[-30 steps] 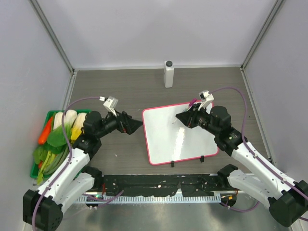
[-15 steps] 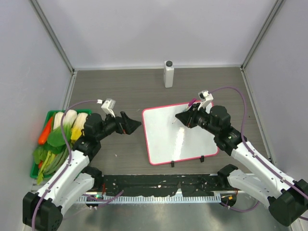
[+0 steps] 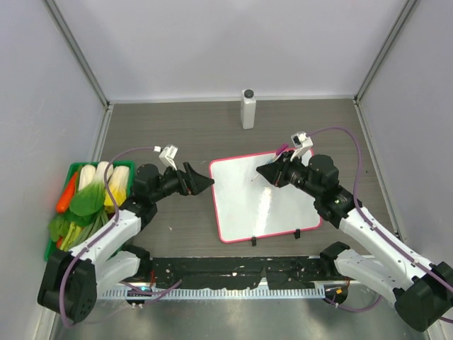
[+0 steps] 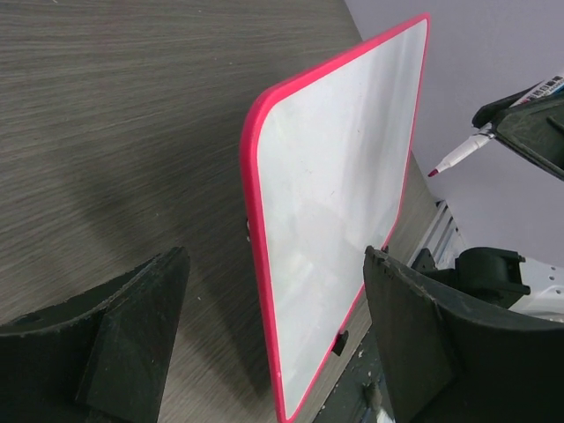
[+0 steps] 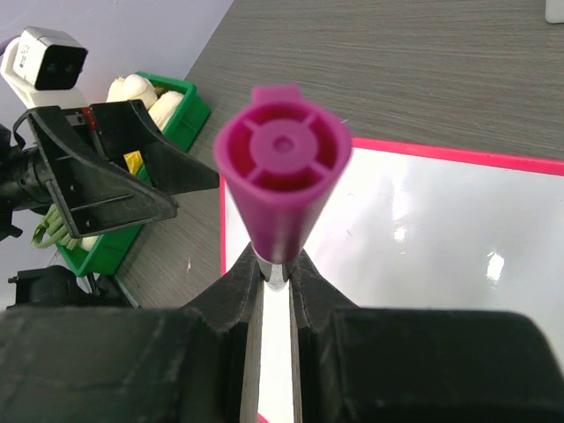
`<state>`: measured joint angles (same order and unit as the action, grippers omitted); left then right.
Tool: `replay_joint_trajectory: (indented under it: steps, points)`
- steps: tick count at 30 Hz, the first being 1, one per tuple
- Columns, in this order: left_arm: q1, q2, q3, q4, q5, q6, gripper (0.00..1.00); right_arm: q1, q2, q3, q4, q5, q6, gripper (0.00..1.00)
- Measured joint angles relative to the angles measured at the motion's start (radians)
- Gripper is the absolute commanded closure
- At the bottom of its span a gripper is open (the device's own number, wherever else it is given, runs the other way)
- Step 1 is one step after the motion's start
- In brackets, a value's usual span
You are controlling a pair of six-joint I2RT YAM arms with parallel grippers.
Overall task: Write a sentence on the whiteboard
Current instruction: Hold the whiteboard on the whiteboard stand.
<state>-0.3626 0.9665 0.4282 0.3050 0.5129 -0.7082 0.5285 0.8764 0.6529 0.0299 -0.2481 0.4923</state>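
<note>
The whiteboard (image 3: 263,205) lies flat on the right half of the table (image 3: 177,134), nearer the near edge than the far one and turned a little askew, its white face bare of any writing. Its two black clip feet (image 3: 253,241) point toward the near edge. Judge it thin, stiff and light, with a slick face. It will likely skate on the wood under a pressing pen, so pin it by the pink frame along its left edge, well away from the writing area.

Over the board's far half, your right gripper (image 3: 273,172) is clamped on a purple-capped marker (image 5: 284,176), whose tip (image 4: 434,173) hangs off the surface, apart from it.

At the board's left edge, your left gripper (image 3: 205,183) stands with its jaws wide and nothing between them. The frame sits just ahead of them, and no finger touches it.

Further out, a white bottle (image 3: 248,108) stands upright at the table's far edge, and a green tray (image 3: 73,168) of vegetables sits against the left edge.
</note>
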Motion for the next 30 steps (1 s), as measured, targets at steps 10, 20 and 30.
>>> replay_joint_trajectory:
  steps: [10,20,30]
  points:
    - [0.004,0.270,0.000,0.250,0.082,0.000,0.32,0.000,0.002,0.005,-0.010,0.004,-0.005,0.99]
    - [0.005,0.445,0.029,0.442,0.255,-0.016,0.56,0.000,0.010,0.043,-0.011,0.016,-0.025,0.99]
    - [0.010,0.456,0.063,0.423,0.362,0.026,0.95,0.000,0.034,0.045,-0.011,0.023,-0.027,0.99]
